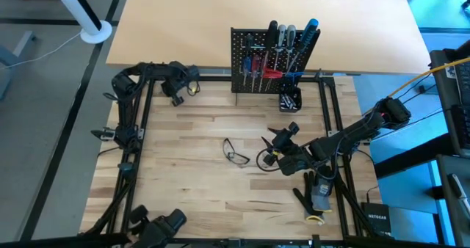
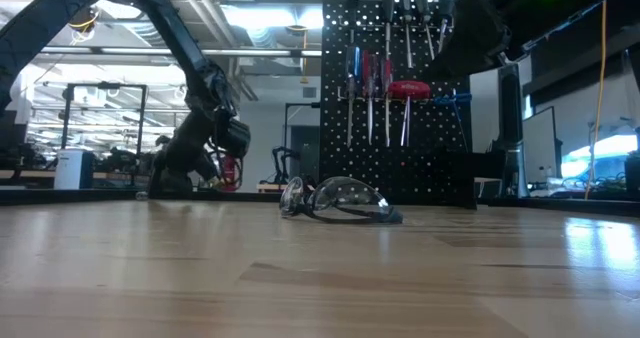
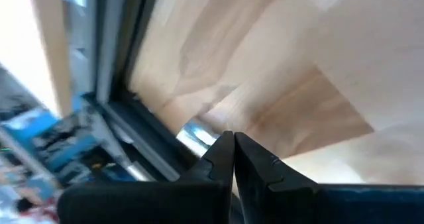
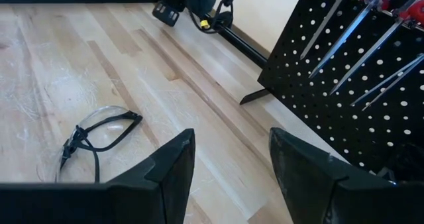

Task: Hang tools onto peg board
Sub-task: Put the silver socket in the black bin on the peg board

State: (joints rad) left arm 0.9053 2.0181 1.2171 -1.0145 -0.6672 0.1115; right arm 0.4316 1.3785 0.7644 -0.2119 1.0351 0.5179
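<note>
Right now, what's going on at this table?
Nothing is being held. The right gripper hovers open and empty over the middle of the table, near a pair of safety glasses lying on the wood. The screwdrivers already hang on the peg board at the back edge, with a small black cup at its foot. The left gripper is shut and moving low at the back left corner.
</note>
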